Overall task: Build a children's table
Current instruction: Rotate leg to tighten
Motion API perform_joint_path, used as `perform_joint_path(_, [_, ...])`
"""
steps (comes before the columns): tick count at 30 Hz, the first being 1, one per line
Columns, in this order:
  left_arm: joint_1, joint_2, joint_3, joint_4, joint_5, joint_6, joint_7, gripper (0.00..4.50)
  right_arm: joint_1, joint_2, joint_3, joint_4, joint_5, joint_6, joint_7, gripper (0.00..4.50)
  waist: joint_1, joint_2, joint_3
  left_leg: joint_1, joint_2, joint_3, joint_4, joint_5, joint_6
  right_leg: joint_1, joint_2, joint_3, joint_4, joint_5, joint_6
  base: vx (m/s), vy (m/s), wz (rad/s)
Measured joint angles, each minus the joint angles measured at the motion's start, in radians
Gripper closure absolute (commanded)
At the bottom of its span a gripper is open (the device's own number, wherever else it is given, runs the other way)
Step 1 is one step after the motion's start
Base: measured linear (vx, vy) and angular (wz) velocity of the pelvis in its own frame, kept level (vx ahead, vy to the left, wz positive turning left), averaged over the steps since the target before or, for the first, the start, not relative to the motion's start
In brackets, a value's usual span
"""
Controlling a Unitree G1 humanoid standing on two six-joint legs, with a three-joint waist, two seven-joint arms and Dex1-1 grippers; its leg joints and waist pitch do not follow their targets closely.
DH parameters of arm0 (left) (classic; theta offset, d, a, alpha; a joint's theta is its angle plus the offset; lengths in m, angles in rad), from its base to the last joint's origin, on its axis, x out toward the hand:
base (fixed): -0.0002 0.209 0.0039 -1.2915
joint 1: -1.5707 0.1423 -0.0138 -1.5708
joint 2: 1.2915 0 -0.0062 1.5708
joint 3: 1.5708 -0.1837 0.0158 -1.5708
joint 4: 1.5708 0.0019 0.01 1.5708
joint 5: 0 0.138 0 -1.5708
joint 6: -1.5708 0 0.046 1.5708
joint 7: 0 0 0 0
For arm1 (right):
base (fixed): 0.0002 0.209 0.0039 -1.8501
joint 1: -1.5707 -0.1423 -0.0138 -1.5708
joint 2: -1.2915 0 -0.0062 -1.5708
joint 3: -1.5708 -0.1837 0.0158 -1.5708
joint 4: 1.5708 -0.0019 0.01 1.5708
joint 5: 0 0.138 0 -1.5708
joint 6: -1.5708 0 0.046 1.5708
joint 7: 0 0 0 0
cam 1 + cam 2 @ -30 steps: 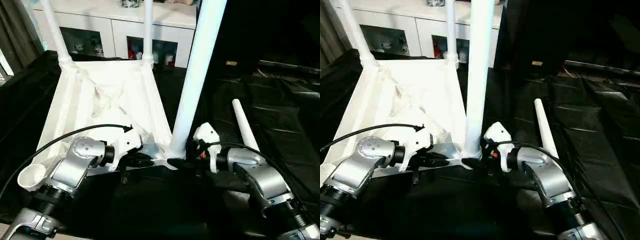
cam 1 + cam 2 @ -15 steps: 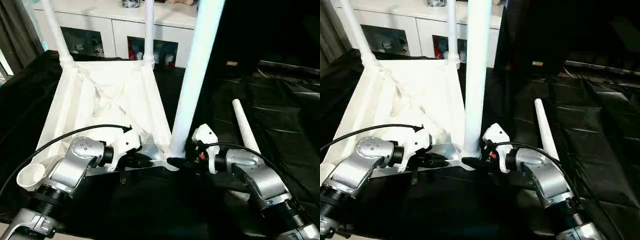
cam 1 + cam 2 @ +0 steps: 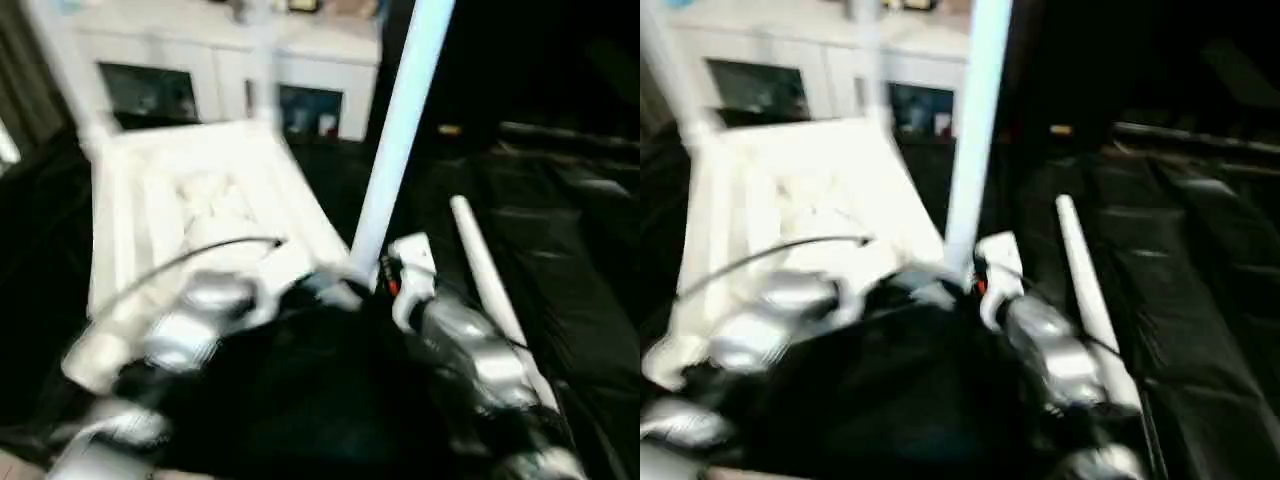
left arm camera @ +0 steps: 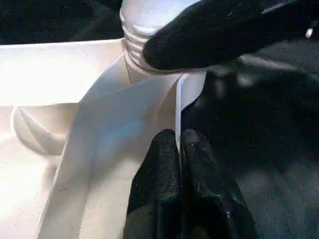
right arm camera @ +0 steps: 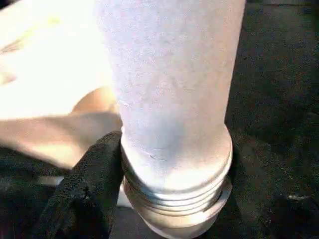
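Observation:
The children's table lies upside down: its white tabletop (image 3: 200, 190) rests on black sheeting. A white leg (image 3: 395, 150) stands in the near right corner socket, its threaded base (image 5: 174, 189) just above the socket. My right gripper (image 3: 368, 290) grips that base, and one black finger (image 5: 84, 194) presses against the threads. My left gripper (image 4: 179, 149) is shut on the tabletop's thin rim (image 4: 178, 104) right beside that corner. A loose leg (image 3: 480, 270) lies on the sheeting to the right. Two more legs (image 3: 262, 60) stand in the far corners.
A white cabinet with glass doors (image 3: 200, 80) stands behind the tabletop. Black sheeting (image 3: 580, 230) covers the ground around the work. The near left corner socket (image 3: 90, 360) stands open beside my left forearm.
The table and both arms have swung, so they have shifted and blurred. Both grippers stay at the near right corner. The right jaws have drawn in on the leg's base.

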Motion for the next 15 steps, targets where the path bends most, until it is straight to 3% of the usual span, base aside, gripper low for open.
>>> perform_joint_path(4, [-0.02, -0.056, -0.01, 0.031, 0.035, 0.016, 0.076, 4.5, -0.05, 0.03, -0.017, 0.078, -0.02, -0.037, -0.089, 1.74, -0.001, -0.002, -0.002, 0.0, 0.0, 0.0, 0.0, 0.0, 0.0, 0.0, 0.0, 0.0, -0.002, 0.0, 0.0, 0.0, 0.0, 0.0])
perform_joint_path(9, [-0.024, -0.059, -0.008, 0.038, 0.038, 0.008, 0.082, 4.5, -0.055, 0.035, -0.019, 0.11, -0.043, -0.091, -0.082, 1.74, 0.0, 0.0, -0.003, -0.001, 0.0, 0.0, -0.001, 0.0, 0.0, 0.0, 0.0, 0.0, -0.002, 0.002, 0.001, 0.0, 0.0, 0.0])
perform_joint_path(11, [-0.024, -0.051, -0.007, 0.036, 0.036, 0.0, 0.072, 4.5, -0.055, 0.025, -0.02, 0.11, -0.039, -0.094, -0.051, 1.05, 0.0, 0.0, -0.003, -0.001, 0.0, -0.001, -0.002, 0.0, 0.0, -0.001, 0.0, -0.001, -0.002, 0.003, 0.0, 0.0, 0.0, 0.0])
perform_joint_path(15, [-0.018, -0.021, -0.005, 0.027, 0.023, -0.024, 0.045, 4.5, -0.053, -0.008, -0.012, 0.099, -0.02, -0.091, 0.04, 0.94, 0.001, 0.0, -0.003, -0.003, 0.0, -0.001, -0.006, 0.0, 0.0, -0.004, 0.001, -0.002, -0.001, 0.008, 0.0, 0.0, 0.0, 0.0])
